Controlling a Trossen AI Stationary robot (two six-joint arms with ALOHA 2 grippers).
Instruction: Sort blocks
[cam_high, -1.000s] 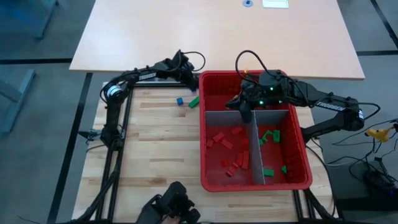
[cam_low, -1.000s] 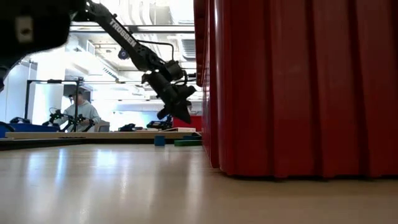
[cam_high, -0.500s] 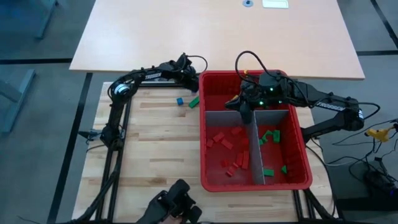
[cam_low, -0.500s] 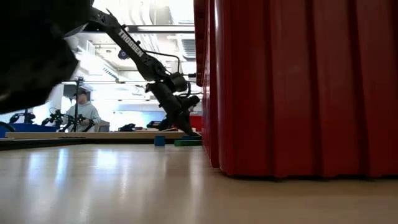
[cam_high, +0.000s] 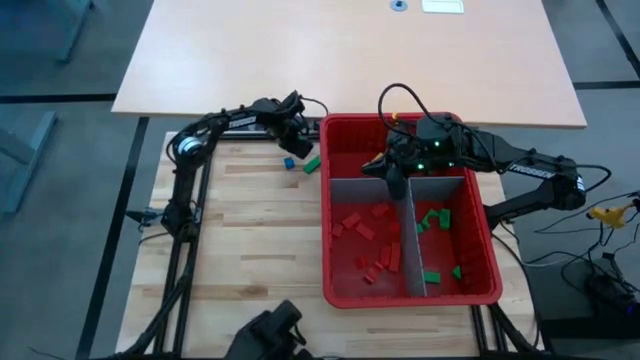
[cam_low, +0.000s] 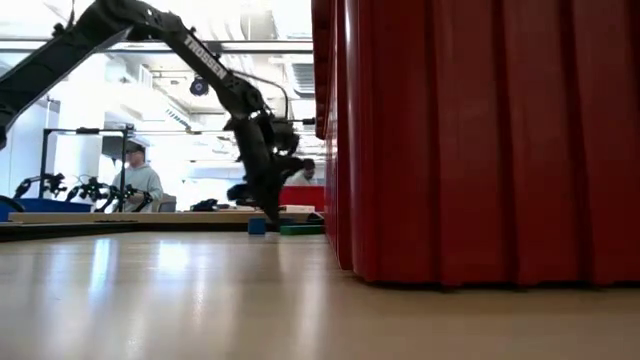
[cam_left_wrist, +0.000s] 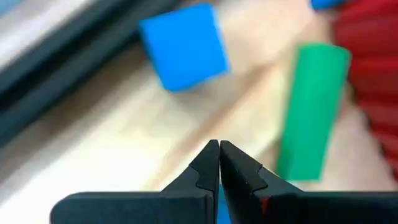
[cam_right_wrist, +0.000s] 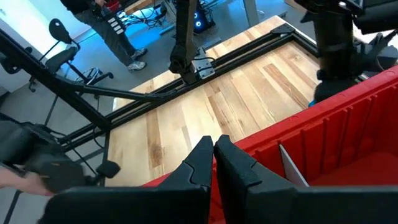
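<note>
- The left hand (cam_left_wrist: 219, 163) shows its two dark fingertips pressed together, with nothing between them.
- Beyond the tips, a blue block (cam_left_wrist: 183, 45) lies on the pale wooden counter (cam_left_wrist: 118, 143).
- A longer green block (cam_left_wrist: 311, 109) lies beside it, apart from it, near a red edge (cam_left_wrist: 373, 74).

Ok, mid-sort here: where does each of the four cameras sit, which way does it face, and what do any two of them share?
High view: overhead, looking straight down; shows both arms, the red bin, the left gripper and the right gripper.
Low view: table height, looking level into the room; shows the left arm coming down by the bin wall.
Left wrist view: looks past its shut fingers at the table.
Right wrist view: looks past its shut fingers over the bin rim.
Shared: the blue block and green block appear in high, low and left wrist views.
</note>
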